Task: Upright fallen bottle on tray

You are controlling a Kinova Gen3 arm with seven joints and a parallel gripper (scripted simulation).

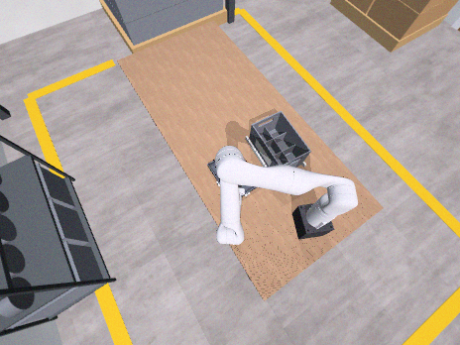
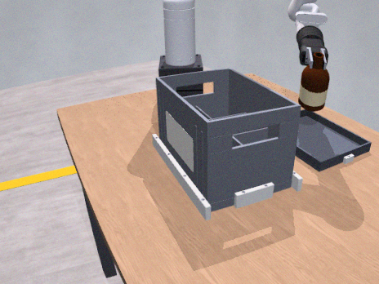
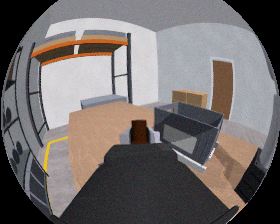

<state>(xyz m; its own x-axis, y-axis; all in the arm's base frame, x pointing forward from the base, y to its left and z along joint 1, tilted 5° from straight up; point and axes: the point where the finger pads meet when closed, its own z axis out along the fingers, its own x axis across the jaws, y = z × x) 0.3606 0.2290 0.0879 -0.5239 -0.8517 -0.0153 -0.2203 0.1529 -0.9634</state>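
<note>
A brown bottle [image 2: 314, 86] with a cream label hangs upright in the air. My gripper [image 2: 313, 56] is shut on its neck from above. The bottle's base is a little above the far part of the dark flat tray [image 2: 328, 139], which lies on the wooden table to the right of the crate. The dark grey crate [image 2: 229, 130] with inner dividers stands in the middle of the table. In the wrist view my gripper [image 3: 150, 191] fills the lower half as a dark mass, with the bottle's brown neck [image 3: 138, 131] showing between the fingers and the crate [image 3: 188, 128] to the right. In the overhead view the arm covers the tray and bottle.
White guide strips [image 2: 180, 175] lie along the crate's base. My arm's base [image 2: 180, 64] stands behind the crate. The overhead view shows the crate [image 1: 279, 140], shelving [image 1: 45, 234] at left, stacked boxes [image 1: 397, 6] at top right, and yellow floor lines.
</note>
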